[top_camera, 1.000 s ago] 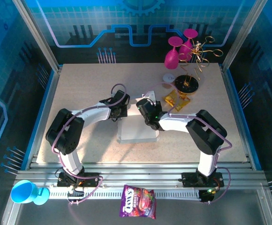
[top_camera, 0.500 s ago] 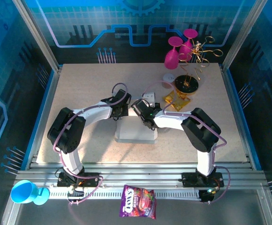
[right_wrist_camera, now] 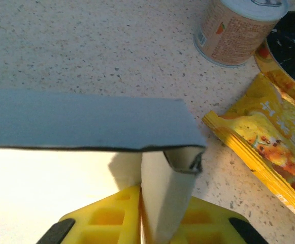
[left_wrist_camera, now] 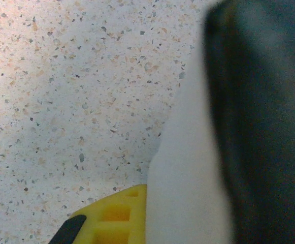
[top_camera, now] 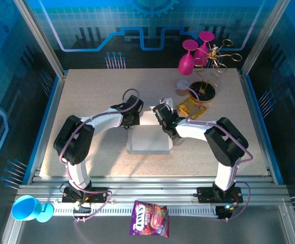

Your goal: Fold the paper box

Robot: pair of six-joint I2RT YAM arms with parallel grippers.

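1. Since the earlier frame the right gripper [top_camera: 164, 117] has shifted only slightly. The paper box [top_camera: 148, 141] lies mid-frame on the table [top_camera: 86, 101].
2. The left gripper [top_camera: 132, 118] is clamped on the box's upper-left edge. The right jaws stand narrow around an upright flap [right_wrist_camera: 162, 193]; I cannot tell whether they are pinching it.
3. The thin card is probably light and creases easily, so hold it near the fold lines, not at the flap tips.

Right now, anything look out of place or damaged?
Purple candy bag lies off the table, past its near edge. Blue cup sits off it too, near left. On the box, a small tab looks curled.
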